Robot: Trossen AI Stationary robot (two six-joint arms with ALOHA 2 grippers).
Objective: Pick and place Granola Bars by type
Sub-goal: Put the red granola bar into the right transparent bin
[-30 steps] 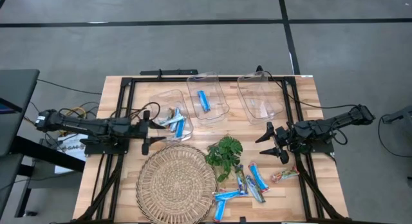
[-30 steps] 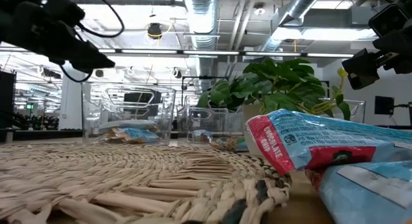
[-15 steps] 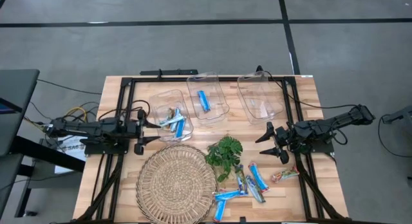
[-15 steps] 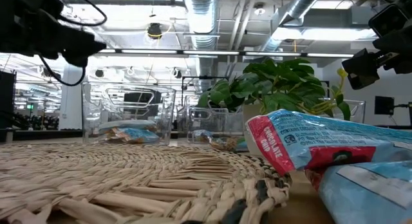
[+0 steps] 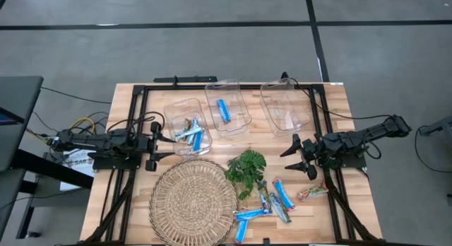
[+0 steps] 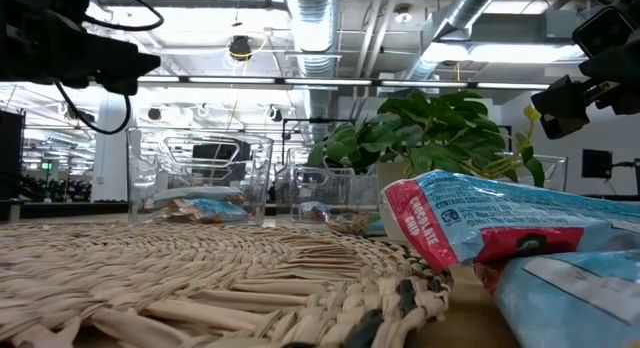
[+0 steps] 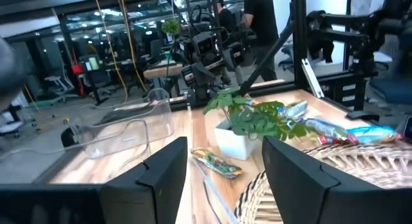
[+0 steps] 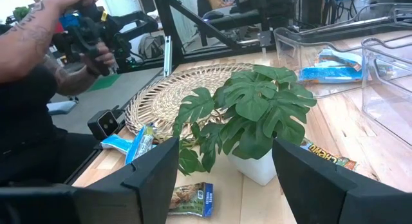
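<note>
Sorting is partly done: most loose Granola Bars lie in the lower centre-right of the high view, on the table between the woven mat and the right rail, with one tan-wrapped bar just right of the blue group. Left bin holds a few bars, blue plus a tan one; middle bin holds one blue bar; right bin looks empty. Small potted plant sits just above the loose pile, so the next pick should probably come in from the right side or from above to avoid the leaves. My read: the tan bar is the easiest next grab, since it lies apart from the overlapped blue ones; pinch across the narrow width, not the crinkly end. Right tool hovers right of the plant, above the pile in frame, fingers spread wide and empty, arm stretched in low from the right edge. Left tool sits at centre-left beside the left bin, fingers apart, nothing held, arm reaching across the left rail. A person's hand shows beyond the table in the right wrist view.
</note>
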